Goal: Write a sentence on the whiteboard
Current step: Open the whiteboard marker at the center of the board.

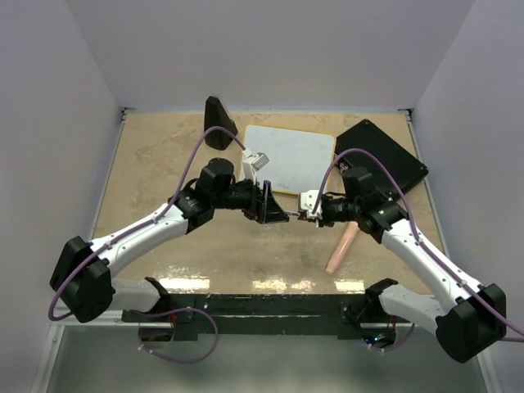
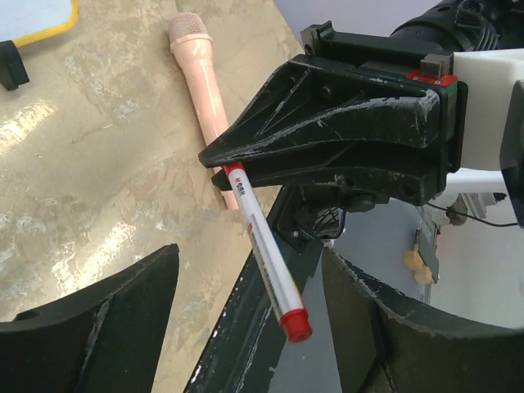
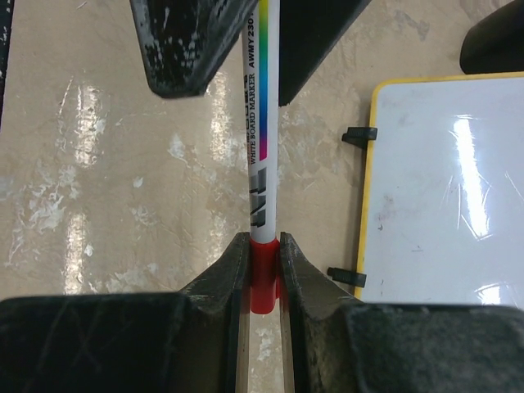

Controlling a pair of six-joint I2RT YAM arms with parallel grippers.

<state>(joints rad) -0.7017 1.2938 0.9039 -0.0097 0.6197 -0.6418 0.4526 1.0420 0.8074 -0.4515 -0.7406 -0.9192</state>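
Observation:
The whiteboard (image 1: 291,155) lies flat at the back centre, yellow-rimmed, also at the right of the right wrist view (image 3: 442,188). Its face is plain white, with the sentence not in view. My right gripper (image 3: 264,241) is shut on the red cap end of a white marker (image 3: 262,139). The marker (image 1: 293,215) is held level above the table in front of the board. My left gripper (image 2: 250,270) is open, and the marker's other red end (image 2: 295,326) hangs between its spread fingers (image 2: 90,327) without touching them.
A pink microphone-shaped object (image 1: 340,250) lies on the tan table under the right arm. A black flat slab (image 1: 385,155) sits right of the board. A dark wedge-shaped object (image 1: 219,123) stands at the back left of the board.

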